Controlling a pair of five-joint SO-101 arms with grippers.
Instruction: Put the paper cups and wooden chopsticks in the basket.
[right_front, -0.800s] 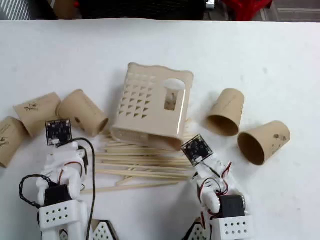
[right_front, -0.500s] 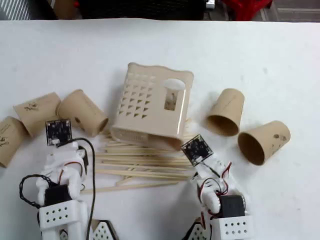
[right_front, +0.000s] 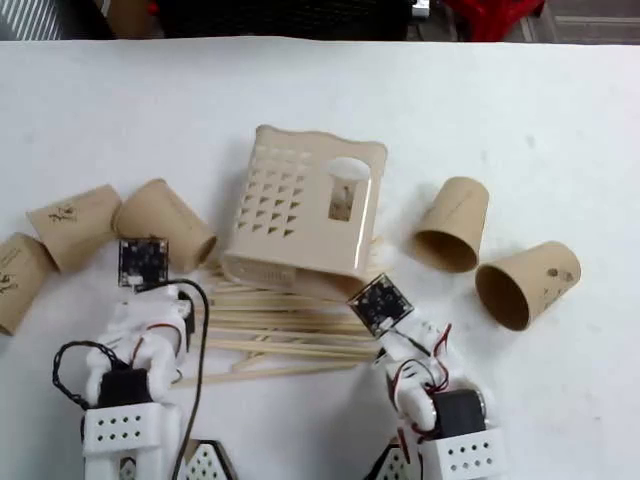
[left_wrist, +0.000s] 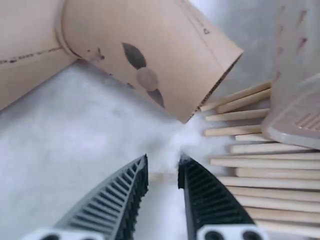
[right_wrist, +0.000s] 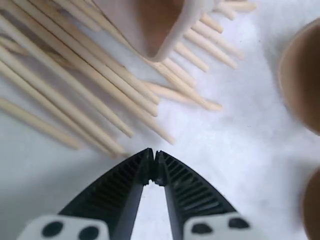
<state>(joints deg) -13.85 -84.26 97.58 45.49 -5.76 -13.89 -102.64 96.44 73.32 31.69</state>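
While the left gripper (left_wrist: 162, 167) hangs low over the table with its jaws a narrow gap apart and nothing clearly caught between them, the right gripper (right_wrist: 153, 165) has its jaws pressed tip to tip on nothing, just short of the near ends of the wooden chopsticks (right_wrist: 90, 85). Just beyond the left gripper lies a paper cup (left_wrist: 150, 55) on its side, its open rim turned toward the chopstick pile. The chopsticks are spread in a loose fan between the two arms, and the basket (right_front: 300, 215) appears to be tipped onto its side with its mouth toward the arms, its rim resting on top of them. Five paper cups lie toppled, three at the left (right_front: 72, 225) and two at the right (right_front: 527, 283). The likely trouble is the basket: pulling a stick from under it could drag or roll it, and a closed gripper would merely push sticks about. A cup nudged on its side may roll away. The table (right_front: 500, 120) is plain white; past its far edge sit dark shapes and a red object (right_front: 495, 15).
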